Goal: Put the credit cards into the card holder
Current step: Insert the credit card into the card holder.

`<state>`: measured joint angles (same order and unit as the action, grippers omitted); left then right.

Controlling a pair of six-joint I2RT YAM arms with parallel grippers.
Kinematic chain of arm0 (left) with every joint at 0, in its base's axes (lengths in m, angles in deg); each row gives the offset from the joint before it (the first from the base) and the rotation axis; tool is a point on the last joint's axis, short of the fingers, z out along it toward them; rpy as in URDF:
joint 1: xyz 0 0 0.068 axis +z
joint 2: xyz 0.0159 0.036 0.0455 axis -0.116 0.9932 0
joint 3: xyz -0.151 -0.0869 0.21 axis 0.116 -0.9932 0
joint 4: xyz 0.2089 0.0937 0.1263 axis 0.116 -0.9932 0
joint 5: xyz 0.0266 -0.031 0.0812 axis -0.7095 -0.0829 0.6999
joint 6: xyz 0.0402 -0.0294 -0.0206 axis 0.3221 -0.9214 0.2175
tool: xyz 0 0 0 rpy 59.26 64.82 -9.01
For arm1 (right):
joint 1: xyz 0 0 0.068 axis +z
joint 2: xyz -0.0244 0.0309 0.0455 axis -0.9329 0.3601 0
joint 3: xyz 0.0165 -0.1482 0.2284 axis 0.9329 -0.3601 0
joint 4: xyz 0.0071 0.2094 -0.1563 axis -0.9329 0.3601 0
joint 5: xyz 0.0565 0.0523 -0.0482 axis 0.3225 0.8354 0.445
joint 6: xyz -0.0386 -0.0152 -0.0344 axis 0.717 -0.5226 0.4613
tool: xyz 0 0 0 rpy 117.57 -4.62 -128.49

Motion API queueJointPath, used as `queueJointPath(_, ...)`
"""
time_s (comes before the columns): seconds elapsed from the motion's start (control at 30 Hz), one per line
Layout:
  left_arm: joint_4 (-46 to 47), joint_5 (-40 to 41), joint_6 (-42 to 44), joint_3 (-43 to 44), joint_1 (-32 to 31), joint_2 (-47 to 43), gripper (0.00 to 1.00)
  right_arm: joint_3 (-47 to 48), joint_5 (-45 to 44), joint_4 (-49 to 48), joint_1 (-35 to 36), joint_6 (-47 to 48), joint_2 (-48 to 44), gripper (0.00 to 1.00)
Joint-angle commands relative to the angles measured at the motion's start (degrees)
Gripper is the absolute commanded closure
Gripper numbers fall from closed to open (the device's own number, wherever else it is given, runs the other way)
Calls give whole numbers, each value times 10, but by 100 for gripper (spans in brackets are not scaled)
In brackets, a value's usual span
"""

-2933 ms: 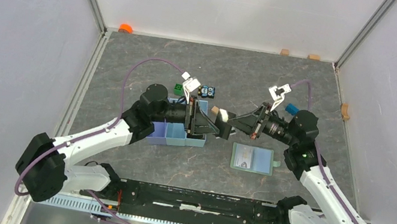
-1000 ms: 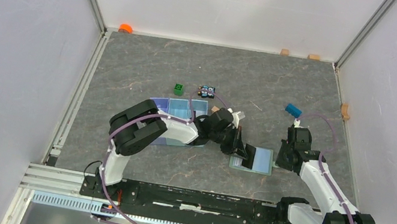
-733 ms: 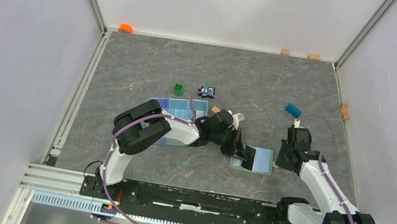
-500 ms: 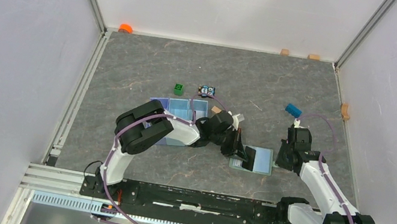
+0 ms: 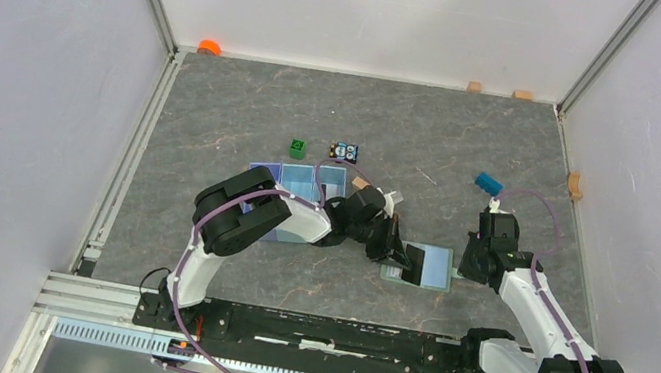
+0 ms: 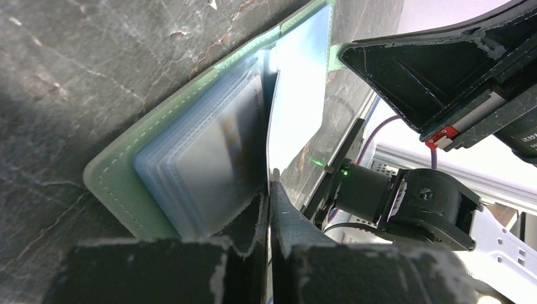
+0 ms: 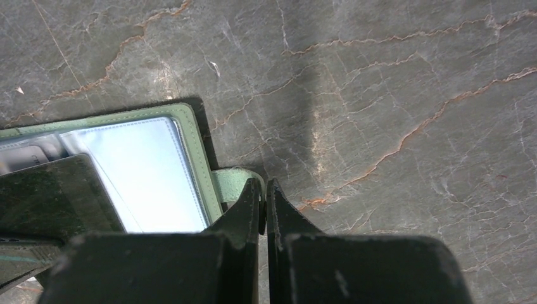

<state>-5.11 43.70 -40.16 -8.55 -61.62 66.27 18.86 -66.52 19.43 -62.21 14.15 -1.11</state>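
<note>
The sage-green card holder (image 5: 438,267) lies open on the table, pale blue slots up. My left gripper (image 5: 403,257) is shut on a thin credit card (image 6: 297,95), held edge-on over the holder's left half (image 6: 120,180). The card's far end reaches into the slotted inside. Another card (image 6: 215,145) sits in a slot. My right gripper (image 5: 466,267) is shut on the holder's snap tab (image 7: 231,180) at its right edge (image 7: 190,142). In its wrist view the fingertips of the right gripper (image 7: 265,190) pinch the tab against the table.
A light blue three-compartment tray (image 5: 301,185) stands left of the holder, partly under the left arm. A green cube (image 5: 297,148) and a small toy car (image 5: 344,150) lie behind it. A blue object (image 5: 487,182) lies behind the right arm. Small blocks (image 5: 474,86) line the back wall.
Both arms came down from mid-air to the holder. Over the last second the left gripper hardly moved, with the card still over the holder. The right gripper stayed on the tab.
</note>
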Motion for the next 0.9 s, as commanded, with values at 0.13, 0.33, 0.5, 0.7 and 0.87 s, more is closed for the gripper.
queueJointPath(0.13,19,17,-24,-14,5,10,98,3,0,1,-1,0,-10,100)
queueJointPath(0.33,26,34,-32,-24,6,11,98,3,-4,3,-1,0,-11,100)
queueJointPath(0.5,33,33,-37,-22,10,22,98,3,-6,3,-1,0,-11,100)
queueJointPath(0.7,56,27,-53,-22,9,38,98,2,-9,4,-1,1,-11,100)
queueJointPath(0.87,63,22,-58,-15,8,46,98,1,-10,4,-1,2,-10,100)
